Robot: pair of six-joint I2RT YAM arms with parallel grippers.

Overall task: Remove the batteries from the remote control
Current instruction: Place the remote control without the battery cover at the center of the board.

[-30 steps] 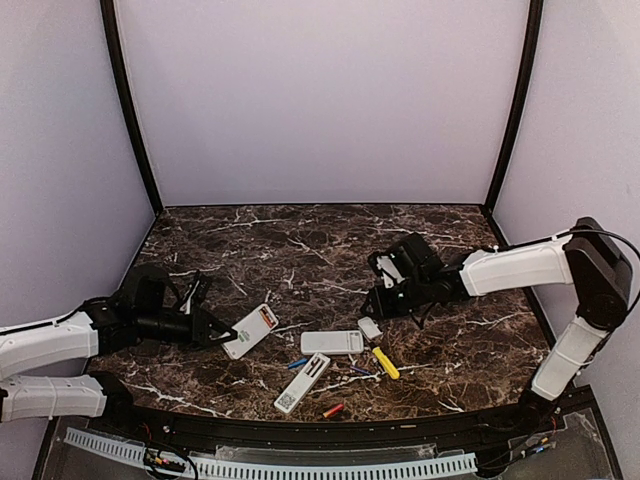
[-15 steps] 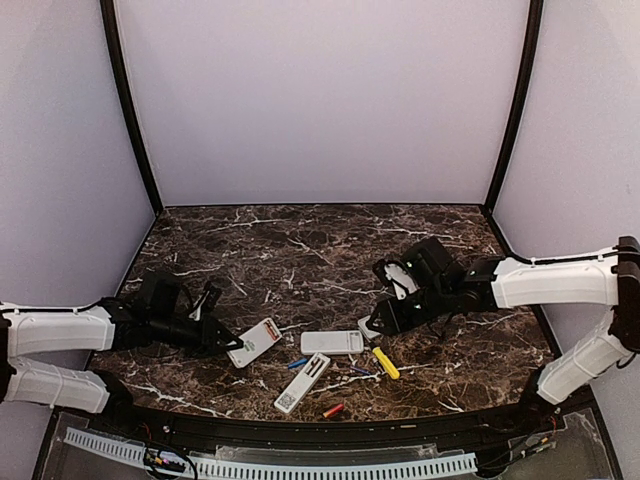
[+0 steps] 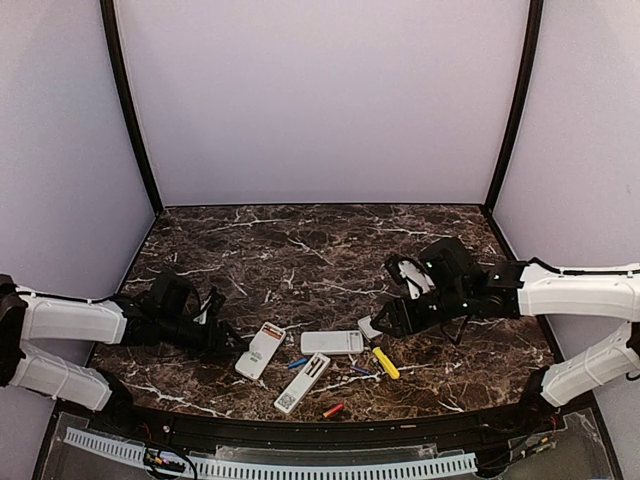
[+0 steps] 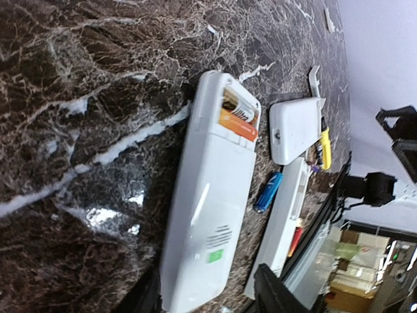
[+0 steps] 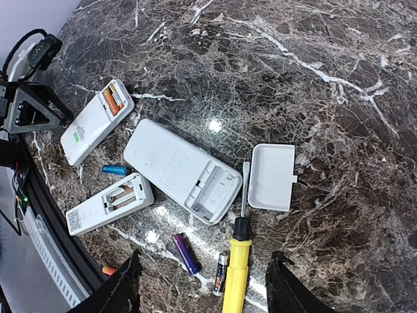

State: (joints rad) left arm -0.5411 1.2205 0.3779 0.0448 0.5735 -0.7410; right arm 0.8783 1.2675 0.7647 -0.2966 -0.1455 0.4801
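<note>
On the tabletop [image 3: 300, 250]: remote [image 4: 208, 215], orange batteries [image 4: 238, 120] seated in its open bay.
Left tool [image 4: 207, 297]: parted, straddling the remote's near end.
Right tool [image 5: 203, 287]: spread wide, empty, over screwdriver [image 5: 238, 274].

Take the middle remote [image 3: 332, 342] as your anchor. Left of it lies a second remote [image 3: 261, 350], red showing at its far end, with your left gripper [image 3: 236, 345] at its outer edge. Nearer you than the anchor are a blue battery [image 3: 297, 363] and a third remote [image 3: 302, 382]. At its right end are a white cover [image 3: 370, 327], the yellow screwdriver [image 3: 385, 362] and your right gripper [image 3: 386, 322].
</note>
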